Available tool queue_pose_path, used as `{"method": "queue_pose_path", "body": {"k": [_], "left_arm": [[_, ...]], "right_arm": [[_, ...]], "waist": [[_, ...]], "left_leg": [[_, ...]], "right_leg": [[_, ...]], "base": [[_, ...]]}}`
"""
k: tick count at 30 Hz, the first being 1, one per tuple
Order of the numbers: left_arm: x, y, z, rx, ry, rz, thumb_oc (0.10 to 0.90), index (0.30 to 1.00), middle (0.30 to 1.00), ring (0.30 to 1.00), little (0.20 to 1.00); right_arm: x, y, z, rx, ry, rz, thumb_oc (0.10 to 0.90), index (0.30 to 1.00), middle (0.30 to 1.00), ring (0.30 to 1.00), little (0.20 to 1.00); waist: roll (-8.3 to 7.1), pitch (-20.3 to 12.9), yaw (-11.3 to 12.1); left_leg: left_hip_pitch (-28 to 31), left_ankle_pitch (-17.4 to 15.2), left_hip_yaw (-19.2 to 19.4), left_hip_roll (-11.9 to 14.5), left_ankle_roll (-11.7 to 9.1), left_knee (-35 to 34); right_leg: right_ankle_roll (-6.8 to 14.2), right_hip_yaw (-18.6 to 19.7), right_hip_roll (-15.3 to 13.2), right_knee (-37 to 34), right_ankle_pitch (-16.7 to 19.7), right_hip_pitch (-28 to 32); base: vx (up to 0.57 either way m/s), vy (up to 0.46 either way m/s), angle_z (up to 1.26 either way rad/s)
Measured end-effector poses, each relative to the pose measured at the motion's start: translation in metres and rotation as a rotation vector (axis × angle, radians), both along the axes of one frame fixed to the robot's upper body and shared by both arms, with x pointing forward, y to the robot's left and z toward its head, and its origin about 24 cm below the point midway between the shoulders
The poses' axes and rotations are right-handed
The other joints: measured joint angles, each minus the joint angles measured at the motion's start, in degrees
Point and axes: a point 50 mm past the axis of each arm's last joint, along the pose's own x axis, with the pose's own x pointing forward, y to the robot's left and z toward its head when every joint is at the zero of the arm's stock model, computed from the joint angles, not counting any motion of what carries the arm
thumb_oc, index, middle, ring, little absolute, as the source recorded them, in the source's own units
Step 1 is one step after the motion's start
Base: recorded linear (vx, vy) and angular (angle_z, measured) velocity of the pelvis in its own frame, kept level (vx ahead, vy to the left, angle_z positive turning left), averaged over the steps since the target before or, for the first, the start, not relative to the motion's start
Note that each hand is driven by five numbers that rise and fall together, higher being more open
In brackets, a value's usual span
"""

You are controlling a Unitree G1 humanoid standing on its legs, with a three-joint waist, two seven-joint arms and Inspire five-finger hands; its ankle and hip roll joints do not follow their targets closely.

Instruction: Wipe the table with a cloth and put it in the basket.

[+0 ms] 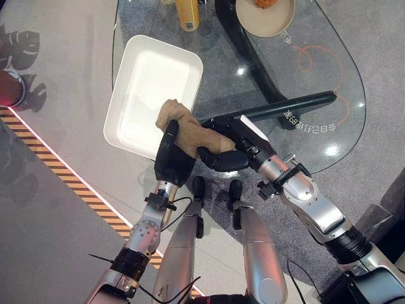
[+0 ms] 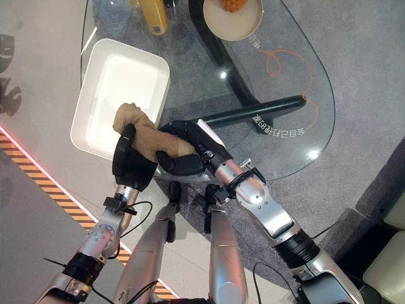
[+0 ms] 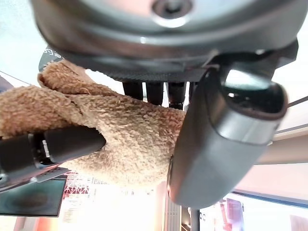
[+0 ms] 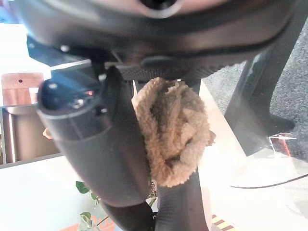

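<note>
Brown cloth sits mid-frame over the white basket's lower right rim on the glass counter, gripped by both left hand and right hand.

On the glass table, the tray lies at the left, the bottle and bowl behind it to the right, the cloth over the tray's near right corner, between the left hand and right hand
</note>
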Motion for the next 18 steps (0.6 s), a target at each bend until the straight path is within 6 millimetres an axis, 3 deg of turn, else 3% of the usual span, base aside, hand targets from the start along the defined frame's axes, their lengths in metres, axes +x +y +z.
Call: {"method": "queue_pose_path", "body": {"k": [1, 18], "left_arm": [[0.0, 0.0, 0.0, 0.001, 0.001, 0.001, 0.1, 0.3, 0.3, 0.3, 0.2], [0.004, 0.004, 0.0, -0.015, 0.003, 0.025, 0.1, 0.3, 0.3, 0.3, 0.2]], "right_arm": [[0.0, 0.0, -0.001, 0.003, 0.001, -0.002, 0.8, 0.9, 0.9, 0.9, 0.9], [-0.007, 0.004, -0.013, 0.043, 0.033, -0.022, 0.8, 0.9, 0.9, 0.9, 0.9]], "waist": [[0.0, 0.0, -0.04], [-0.03, -0.01, -1.54]], "left_leg": [[0.02, 0.0, 0.0, 0.0, 0.0, 0.0], [0.19, 0.02, 0.01, 0.03, 0.0, -0.03]], "right_leg": [[0.0, 0.01, 0.0, 0.0, 0.0, 0.01], [-0.02, 0.01, 0.03, 0.0, 0.03, 0.15]], "base": [[0.0, 0.0, 0.0], [0.0, 0.0, 0.0]]}}
